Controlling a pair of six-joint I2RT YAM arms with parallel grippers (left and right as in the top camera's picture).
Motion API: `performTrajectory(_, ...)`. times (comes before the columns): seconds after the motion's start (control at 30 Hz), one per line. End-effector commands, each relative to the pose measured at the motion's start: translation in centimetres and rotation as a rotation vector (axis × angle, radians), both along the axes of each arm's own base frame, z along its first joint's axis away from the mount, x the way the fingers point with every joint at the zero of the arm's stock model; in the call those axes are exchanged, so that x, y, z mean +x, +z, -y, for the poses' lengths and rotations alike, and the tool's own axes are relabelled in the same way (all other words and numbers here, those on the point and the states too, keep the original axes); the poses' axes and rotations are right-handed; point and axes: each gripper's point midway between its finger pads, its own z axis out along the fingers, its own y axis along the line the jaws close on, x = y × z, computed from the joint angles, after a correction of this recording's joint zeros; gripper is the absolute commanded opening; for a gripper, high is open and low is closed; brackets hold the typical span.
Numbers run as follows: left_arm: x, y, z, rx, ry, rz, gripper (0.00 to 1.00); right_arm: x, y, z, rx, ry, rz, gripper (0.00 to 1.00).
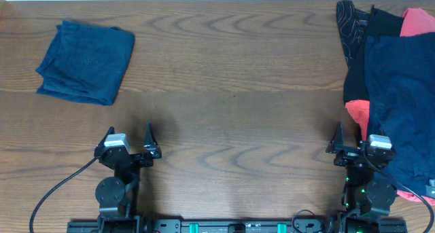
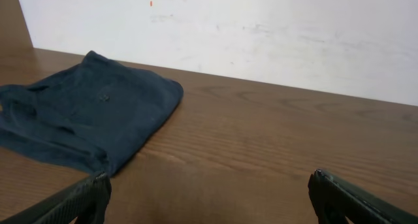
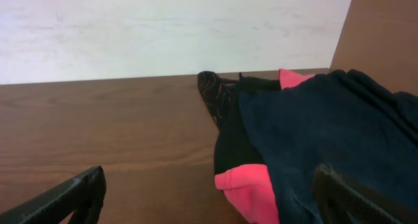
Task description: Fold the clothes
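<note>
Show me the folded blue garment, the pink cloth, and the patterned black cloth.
Folded blue garment point(image 1: 85, 62): overhead view, middle of its top.
Pink cloth point(image 3: 251, 194): right wrist view, its exposed near corner.
Patterned black cloth point(image 1: 349, 29): overhead view, its left edge.

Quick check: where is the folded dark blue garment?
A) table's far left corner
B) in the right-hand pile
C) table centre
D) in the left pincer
A: the folded blue garment lies alone at the far left of the table, apart from the heaped pile on the right.
</note>
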Motion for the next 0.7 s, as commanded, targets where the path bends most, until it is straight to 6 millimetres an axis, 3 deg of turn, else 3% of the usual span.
performTrajectory(0.0, -0.13, -1.34, 0.38, 0.003, -0.021, -0.047, 0.98, 0.01, -0.12, -0.11, 0.013, 0.001, 0.002, 0.99)
performTrajectory(0.3, -0.13, -1.34, 0.38, 0.003, -0.021, -0.047, 0.98, 0.04, -0.12, -0.26, 0.018, 0.009, 0.003, 0.99)
performTrajectory(0.43, -0.11, -1.22, 0.39, 0.001, -0.021, -0.042, 0.98, 0.08, -0.03, -0.55, 0.118, 0.019, 0.022, 0.99)
performTrajectory(0.67, -0.18, -0.65, 0.49, -0.116, -0.012, -0.048, 0.98, 0.10, 0.65, -0.22, 0.117, 0.000, 0.014, 0.99)
